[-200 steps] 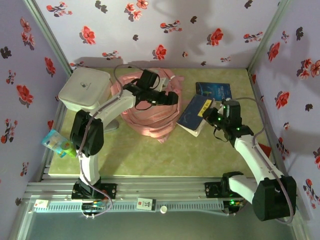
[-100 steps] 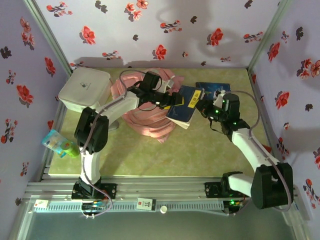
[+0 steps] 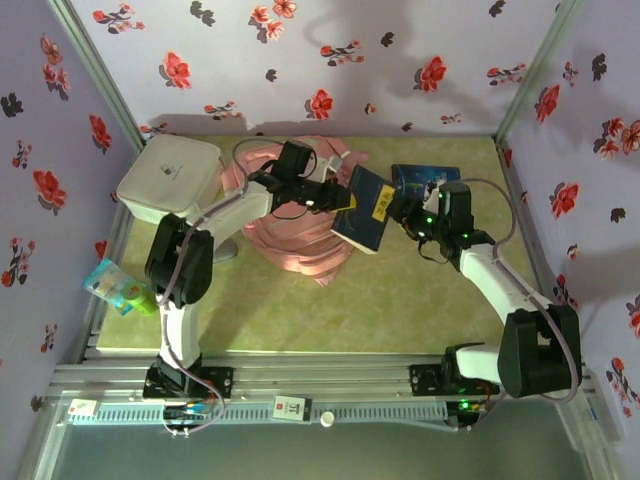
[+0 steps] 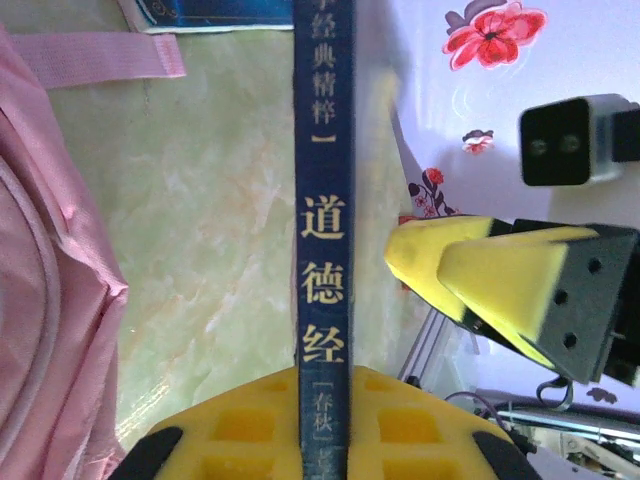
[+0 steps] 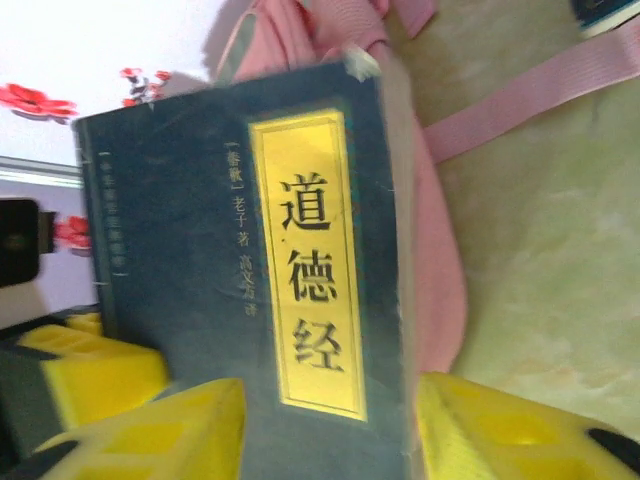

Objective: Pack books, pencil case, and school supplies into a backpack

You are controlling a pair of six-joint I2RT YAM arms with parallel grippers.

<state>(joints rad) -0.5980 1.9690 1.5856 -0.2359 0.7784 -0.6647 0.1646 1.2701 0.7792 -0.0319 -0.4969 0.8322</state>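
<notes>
A dark blue book [image 3: 365, 210] with a yellow title label hangs above the table beside the pale-pink backpack [image 3: 300, 245]. My left gripper [image 3: 335, 197] is shut on its left edge; in the left wrist view the book's spine [image 4: 325, 200] runs straight between the yellow pads [image 4: 240, 425]. My right gripper [image 3: 405, 215] is open at the book's right side, its fingers [image 4: 480, 285] standing clear of the spine. In the right wrist view the cover [image 5: 230, 250] faces me, with a finger either side. A second blue book [image 3: 428, 180] lies flat at the back right.
A white rounded box [image 3: 168, 180] stands at the back left. A colourful packet [image 3: 118, 288] lies at the left table edge. Pink backpack straps [image 5: 540, 100] trail over the green mat. Floral walls close in the back and both sides.
The right gripper carried the book left to the backpack and then opened. The left gripper, open before, has shut on the book's left edge.
</notes>
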